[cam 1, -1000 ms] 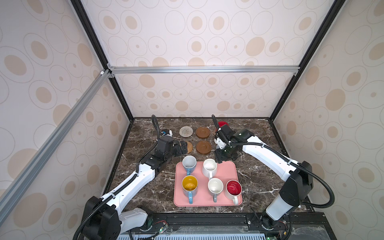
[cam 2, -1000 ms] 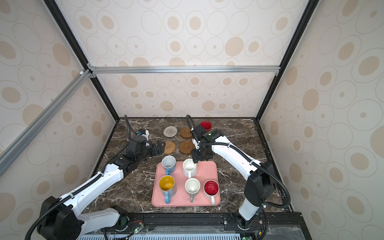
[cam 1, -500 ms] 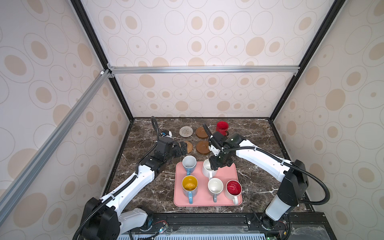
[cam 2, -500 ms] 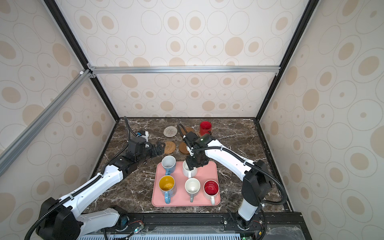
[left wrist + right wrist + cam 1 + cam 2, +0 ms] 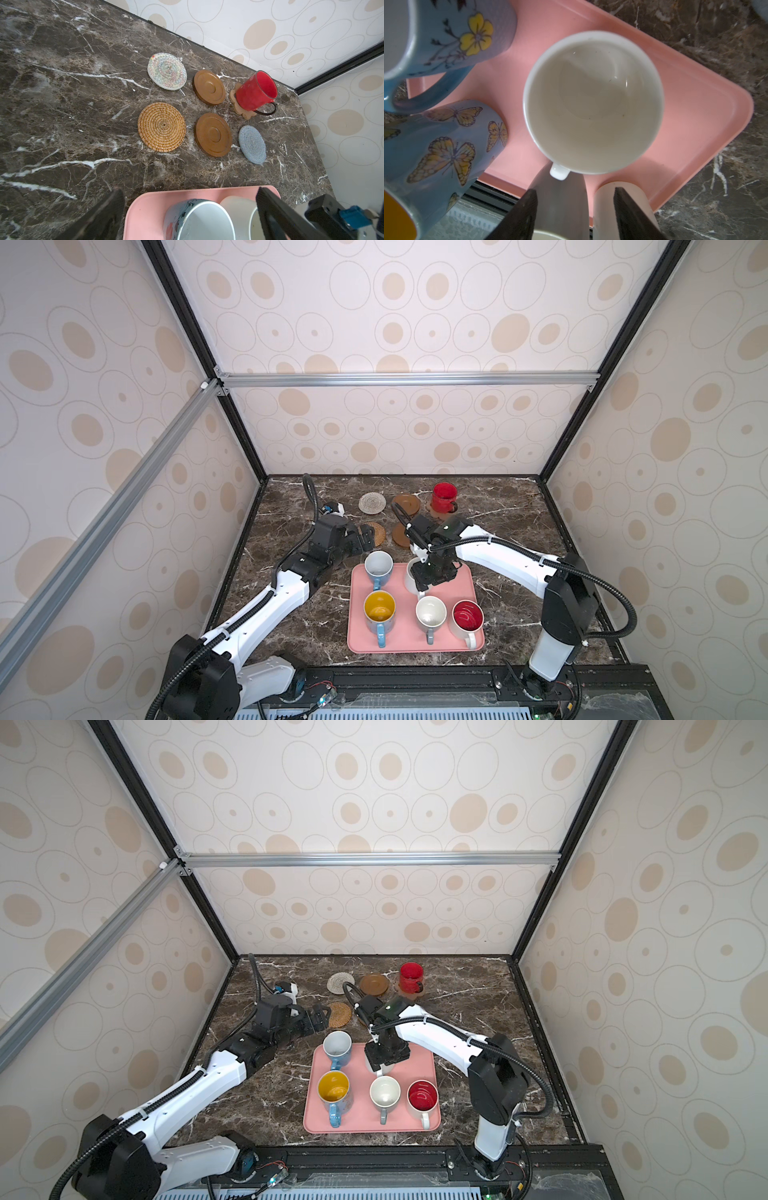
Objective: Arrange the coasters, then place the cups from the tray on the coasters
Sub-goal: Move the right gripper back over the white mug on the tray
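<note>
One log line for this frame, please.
red cup: on paw coaster | right end effector: open over far white cup | left end effector: open

Enclosure, three walls: back wall [image 5: 395, 435], left wall [image 5: 83, 427] and right wall [image 5: 685, 448], all in off-white paper with beige ovals and thin grey rings. Black corner posts [image 5: 241, 435] run up at the far corners. An aluminium crossbar [image 5: 407, 379] spans the back, and an aluminium side rail [image 5: 104, 506] runs along the left. The tabletop [image 5: 507, 506] is dark brown marble with white veins. A black base rail [image 5: 415, 680] lines the near edge. Light is soft and even.
</note>
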Robot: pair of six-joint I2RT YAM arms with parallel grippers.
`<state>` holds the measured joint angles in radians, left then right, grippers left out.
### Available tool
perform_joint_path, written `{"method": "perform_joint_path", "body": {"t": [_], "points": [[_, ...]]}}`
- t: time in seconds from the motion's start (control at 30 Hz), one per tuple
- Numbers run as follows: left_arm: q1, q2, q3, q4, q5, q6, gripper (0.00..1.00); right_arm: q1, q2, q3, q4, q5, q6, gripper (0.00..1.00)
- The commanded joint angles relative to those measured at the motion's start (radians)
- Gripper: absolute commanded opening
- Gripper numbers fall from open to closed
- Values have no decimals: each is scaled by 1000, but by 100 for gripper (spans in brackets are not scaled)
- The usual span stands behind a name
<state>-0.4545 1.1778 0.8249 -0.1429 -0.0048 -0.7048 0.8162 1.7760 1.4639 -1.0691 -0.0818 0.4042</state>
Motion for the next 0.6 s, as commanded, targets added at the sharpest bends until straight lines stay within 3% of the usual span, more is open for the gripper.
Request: {"method": "perform_joint_path", "body": {"t": [0.0, 0.57], "points": [[6, -11, 0, 15, -6, 5, 100, 12, 19, -9, -9, 18, 24, 63], [5, -18, -3, 8, -9, 18, 100, 10, 44, -21, -14, 184, 79, 64]]}}
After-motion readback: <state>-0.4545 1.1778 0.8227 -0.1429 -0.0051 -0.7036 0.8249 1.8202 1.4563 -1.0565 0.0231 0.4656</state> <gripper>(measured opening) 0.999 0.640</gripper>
